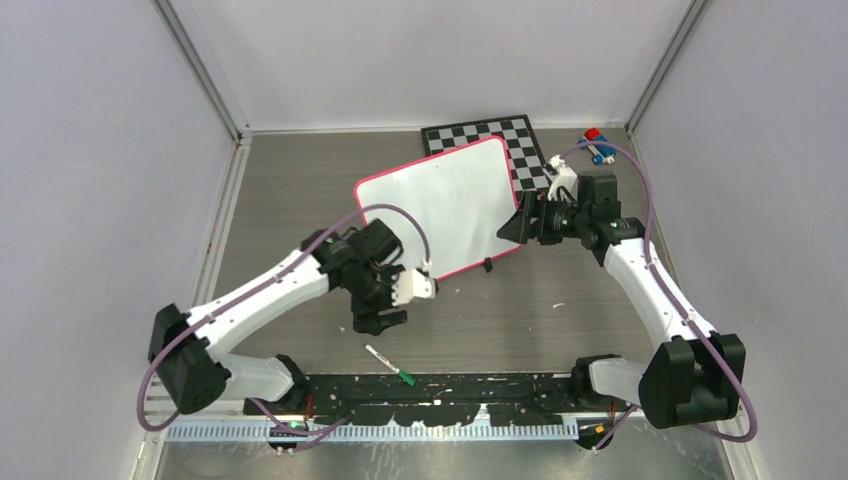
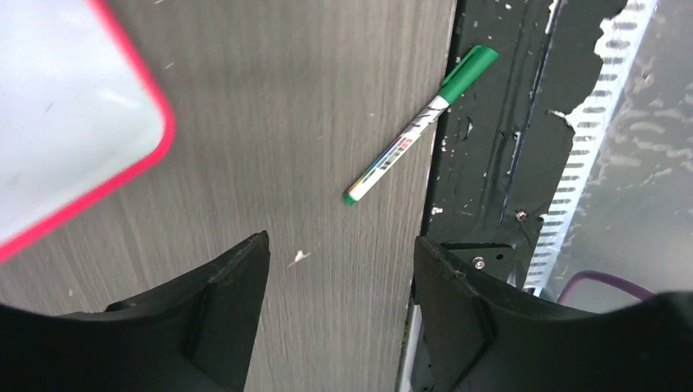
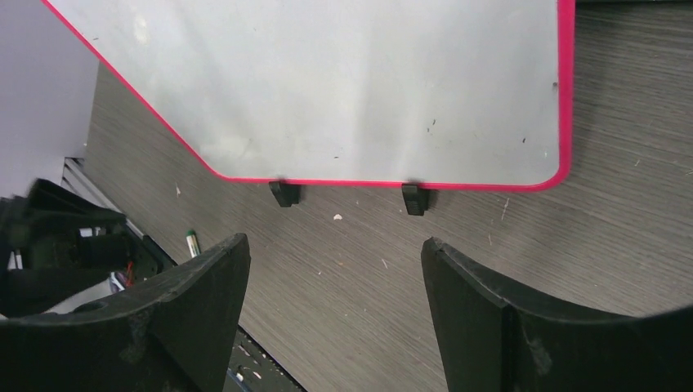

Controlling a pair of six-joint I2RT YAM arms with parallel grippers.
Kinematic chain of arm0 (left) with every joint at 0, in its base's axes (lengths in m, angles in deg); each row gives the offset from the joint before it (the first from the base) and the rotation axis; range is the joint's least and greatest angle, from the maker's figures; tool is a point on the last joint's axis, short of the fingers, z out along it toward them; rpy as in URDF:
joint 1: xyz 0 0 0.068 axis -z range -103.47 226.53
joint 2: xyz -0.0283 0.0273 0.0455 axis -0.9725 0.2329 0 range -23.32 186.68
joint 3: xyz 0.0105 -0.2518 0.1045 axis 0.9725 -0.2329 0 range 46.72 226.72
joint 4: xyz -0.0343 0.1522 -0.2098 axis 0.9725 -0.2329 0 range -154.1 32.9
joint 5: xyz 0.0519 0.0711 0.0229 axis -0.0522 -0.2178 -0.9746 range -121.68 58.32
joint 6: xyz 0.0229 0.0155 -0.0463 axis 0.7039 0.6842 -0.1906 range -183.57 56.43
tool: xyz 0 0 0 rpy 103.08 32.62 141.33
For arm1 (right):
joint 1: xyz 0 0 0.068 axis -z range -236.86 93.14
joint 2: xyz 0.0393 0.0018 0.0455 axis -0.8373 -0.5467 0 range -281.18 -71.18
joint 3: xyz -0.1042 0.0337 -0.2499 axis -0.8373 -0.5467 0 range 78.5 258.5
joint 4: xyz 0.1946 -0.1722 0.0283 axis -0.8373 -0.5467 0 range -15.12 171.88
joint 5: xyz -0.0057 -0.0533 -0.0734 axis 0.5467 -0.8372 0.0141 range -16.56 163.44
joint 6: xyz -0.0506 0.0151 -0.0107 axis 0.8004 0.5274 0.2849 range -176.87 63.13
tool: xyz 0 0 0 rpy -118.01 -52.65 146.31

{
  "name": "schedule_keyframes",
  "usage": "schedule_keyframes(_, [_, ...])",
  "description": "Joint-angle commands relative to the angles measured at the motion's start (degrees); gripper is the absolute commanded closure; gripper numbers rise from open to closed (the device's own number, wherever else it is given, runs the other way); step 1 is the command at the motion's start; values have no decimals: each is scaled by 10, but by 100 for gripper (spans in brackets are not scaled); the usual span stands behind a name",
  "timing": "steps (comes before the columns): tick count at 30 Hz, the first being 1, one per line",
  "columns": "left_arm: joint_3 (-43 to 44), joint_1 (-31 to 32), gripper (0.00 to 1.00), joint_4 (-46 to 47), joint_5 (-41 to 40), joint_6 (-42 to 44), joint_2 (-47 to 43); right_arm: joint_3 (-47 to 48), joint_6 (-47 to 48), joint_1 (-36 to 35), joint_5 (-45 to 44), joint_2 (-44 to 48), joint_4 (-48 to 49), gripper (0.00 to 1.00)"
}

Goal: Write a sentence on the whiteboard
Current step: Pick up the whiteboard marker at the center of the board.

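Grey table bears the whiteboard — glossy, pink-framed, perhaps speckled

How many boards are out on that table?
2. A glossy white rectangular board with a pink-red frame sits in the middle. A black-and-white chequered board lies just behind it, and the white one partly overlaps it in the overhead view.
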Motion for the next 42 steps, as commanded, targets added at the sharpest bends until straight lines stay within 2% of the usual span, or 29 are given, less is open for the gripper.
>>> schedule_keyframes(1, [-9, 96, 35, 16, -55, 24, 57, -1, 2, 16, 38, -7, -1, 19])
schedule_keyframes(4, [-38, 180, 38, 28, -102, 36, 76, -1, 5, 31, 36, -7, -3, 19])
schedule_keyframes(8, [-80, 238, 39, 67, -140, 39, 80, -5, 7, 45, 36, -3, -3, 19])
schedule_keyframes(17, [-147, 306, 40, 212, -188, 3, 134, -2, 3, 51, 31, -22, -1, 18])
schedule_keyframes(21, [-154, 308, 45, 242, -202, 0, 162, 0, 1, 52, 32, -29, -1, 18])
schedule_keyframes(23, [-153, 307, 50, 251, -212, 0, 172, -1, 1, 52, 32, -28, -1, 18])
schedule_keyframes(26, [-153, 290, 65, 269, -202, -7, 170, -2, 1, 52, 32, -26, -2, 18])
schedule_keyframes(33, [-87, 177, 99, 262, -78, -61, 190, 5, -6, 52, 48, -28, 3, 18])
schedule_keyframes(36, [-41, 143, 100, 240, -27, -101, 183, 28, -6, 53, 62, -32, -16, 19])
schedule_keyframes(42, [42, 56, 100, 227, 74, -209, 102, 132, -21, 53, 112, -35, -79, 22])
